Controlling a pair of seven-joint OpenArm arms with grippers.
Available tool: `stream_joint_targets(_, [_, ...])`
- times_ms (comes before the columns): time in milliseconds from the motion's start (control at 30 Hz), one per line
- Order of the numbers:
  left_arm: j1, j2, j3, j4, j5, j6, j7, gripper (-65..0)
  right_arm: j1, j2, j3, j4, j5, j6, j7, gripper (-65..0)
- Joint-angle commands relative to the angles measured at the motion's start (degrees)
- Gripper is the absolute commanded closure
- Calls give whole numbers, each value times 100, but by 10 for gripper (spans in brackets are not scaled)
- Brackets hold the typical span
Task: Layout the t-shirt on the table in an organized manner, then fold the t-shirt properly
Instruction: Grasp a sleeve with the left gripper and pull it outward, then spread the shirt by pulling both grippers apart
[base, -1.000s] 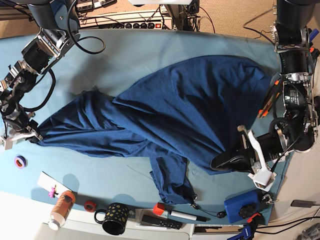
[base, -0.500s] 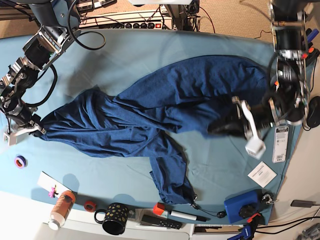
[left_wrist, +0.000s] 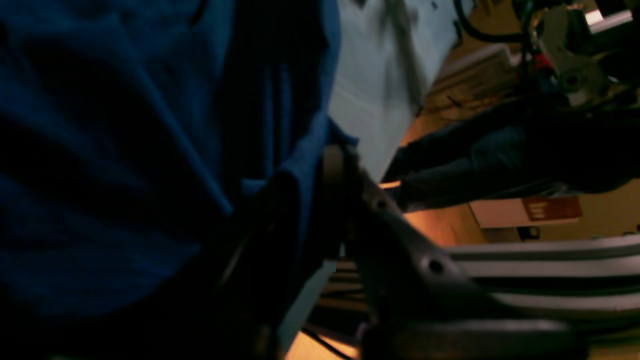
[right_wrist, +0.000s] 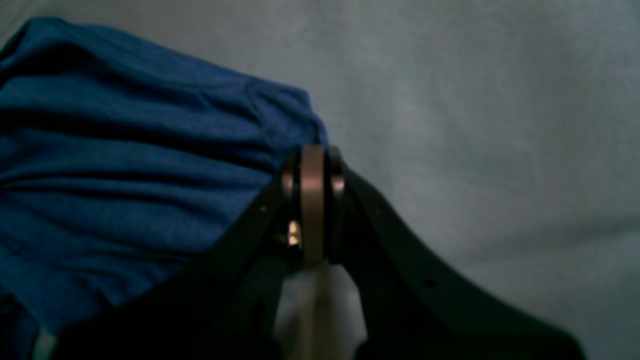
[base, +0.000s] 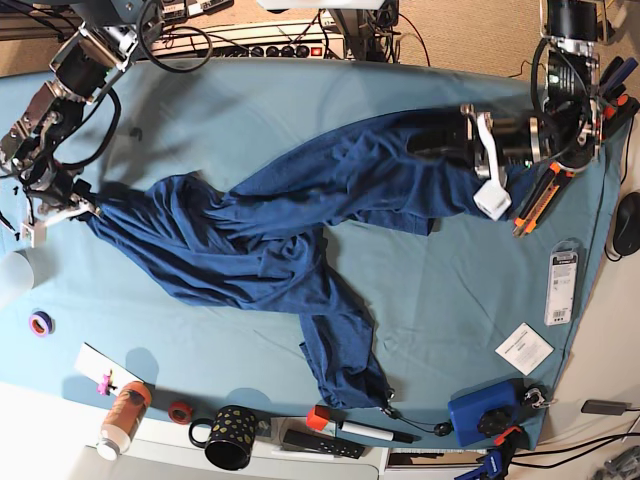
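1. We have the t-shirt (base: 270, 225) stretched across the middle of the table (base: 440, 310), long axis running side to side in the base view, with one loose part trailing toward the near edge.
2. Our left gripper (base: 478, 150) is clenched on the shirt's end at that view's right; our right gripper (base: 62, 208) pinches the opposite end.
3. The shirt lies between the two grippers, so neither arm is nearer; spreading it flat looks like the step in hand.
4. The right wrist view shows jaws closed on a fabric edge (right_wrist: 150, 165) above bare tablecloth; the left wrist view (left_wrist: 150, 150) shows cloth bunched against its finger, detail the base view lacks.
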Motion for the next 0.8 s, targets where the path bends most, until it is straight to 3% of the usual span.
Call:
stream_joint_targets(0, [-48, -94, -72, 98, -178, -28, 39, 0, 96, 240, 15, 105, 39, 17, 136, 0])
stream_joint_targets(167, [-48, -289, -302, 101, -178, -28, 118, 0, 98, 693, 15, 105, 35, 17, 221, 0])
stream_joint_targets(433, [-15, -308, -1388, 98, -178, -28, 118, 0, 98, 1327, 15, 105, 39, 15, 240, 0])
stream_joint_targets(767, [393, -308, -1617, 98, -178, -28, 129, 0, 96, 1296, 13, 105, 42, 13, 243, 0])
